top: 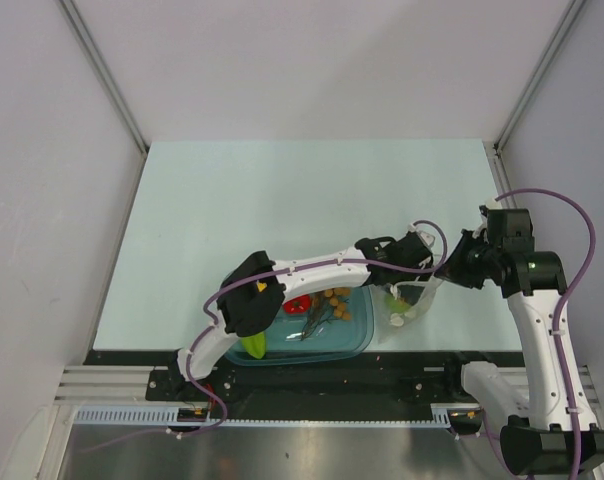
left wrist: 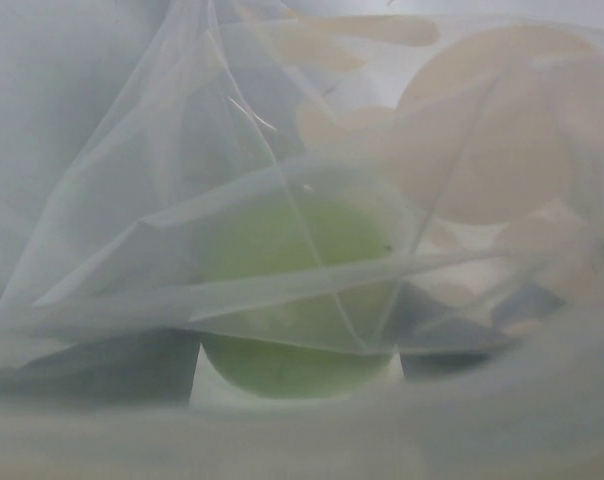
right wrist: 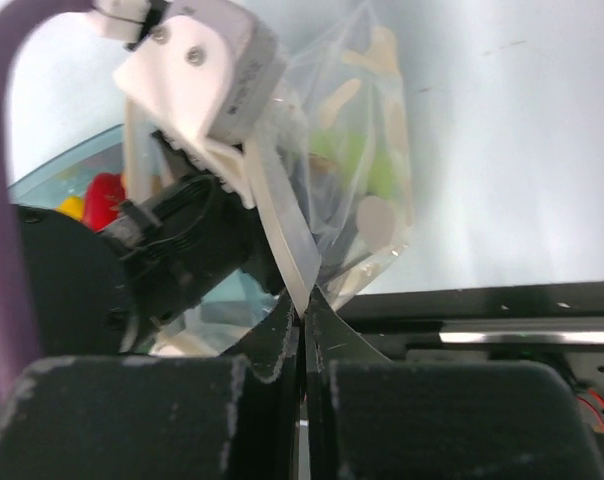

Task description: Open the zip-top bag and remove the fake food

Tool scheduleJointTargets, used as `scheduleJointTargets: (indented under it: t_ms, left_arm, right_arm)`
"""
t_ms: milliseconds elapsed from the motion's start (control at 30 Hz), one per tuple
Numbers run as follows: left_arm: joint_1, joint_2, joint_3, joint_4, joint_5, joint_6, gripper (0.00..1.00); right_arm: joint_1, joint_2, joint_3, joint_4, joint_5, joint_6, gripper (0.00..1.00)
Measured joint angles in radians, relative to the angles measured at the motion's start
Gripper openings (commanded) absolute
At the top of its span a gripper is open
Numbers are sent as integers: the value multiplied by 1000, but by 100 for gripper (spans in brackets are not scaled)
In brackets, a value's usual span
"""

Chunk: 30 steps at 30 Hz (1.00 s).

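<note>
The right hand [right wrist: 304,310], pressed together, pinched an edge of the zip-top bag [top: 410,300] beside the teal tub [top: 357,335] on the counter [top: 282,200], the left hand [top: 407,270] spread at its mouth. The limp, slippery film seemed best held by the rim, the light yellow-green fruit [left wrist: 292,300] inside across its middle.

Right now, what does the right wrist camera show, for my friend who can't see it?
The right end effector pinches the edge of a clear bag with a green toy fruit inside. The left end effector crowds in from the left, with a teal tub and a red toy behind it.
</note>
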Motion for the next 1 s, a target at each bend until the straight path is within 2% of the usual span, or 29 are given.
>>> scheduleJointTargets:
  t_ms: [233,700,900,1000]
  left_arm:
    - [0,-38,13,-20,48,34,0]
    - [64,-168,77,14,261,-14,0]
    - [71,-257,-38,109,365,-23,0]
    - [85,-307,-125,233,451,-60,0]
  right_arm:
    - [0,2,43,-56,98,-23,0]
    - [-2,-79,17,-58,117,-46,0]
    - [-11,-88,-11,-53,136,-47,0]
    - [-19,-103,-36,-55,139,-36,0]
